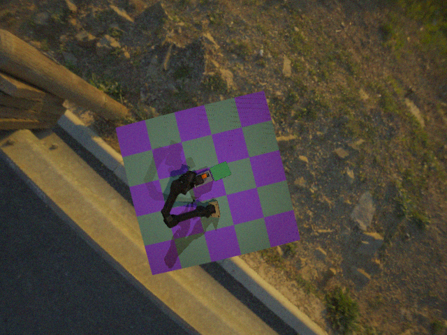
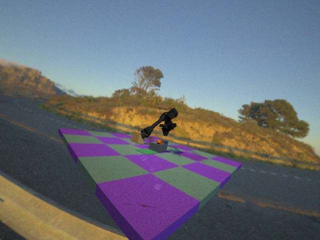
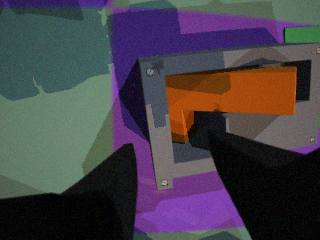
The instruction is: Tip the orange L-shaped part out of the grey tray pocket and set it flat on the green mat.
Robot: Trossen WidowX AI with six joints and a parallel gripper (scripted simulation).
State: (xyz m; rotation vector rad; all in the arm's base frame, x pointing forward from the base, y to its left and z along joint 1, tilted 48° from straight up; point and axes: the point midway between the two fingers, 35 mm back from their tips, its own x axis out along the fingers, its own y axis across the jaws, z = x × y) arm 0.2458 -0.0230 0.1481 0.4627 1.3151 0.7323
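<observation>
The grey tray (image 3: 156, 131) (image 1: 208, 179) (image 2: 158, 148) sits on the checkered platform. The orange L-shaped part (image 3: 235, 92) (image 1: 204, 176) (image 2: 159, 141) lies in the tray's pocket, tilted, with one end sticking up above the tray's top in the exterior view. Its short foot points toward my fingers in the wrist view. My gripper (image 3: 171, 145) (image 1: 195, 178) (image 2: 165, 133) is open and empty. It hangs a little above the tray, with the right finger over the part's foot end and the left finger outside the tray's rim. The green mat (image 3: 302, 34) (image 1: 220, 171) (image 2: 146, 151) lies beside the tray.
The arm's tan base block (image 1: 215, 209) (image 2: 136, 138) stands on the purple and green checkered platform (image 1: 248, 205) (image 2: 144, 196). Around the platform are dirt ground, a kerb and a road.
</observation>
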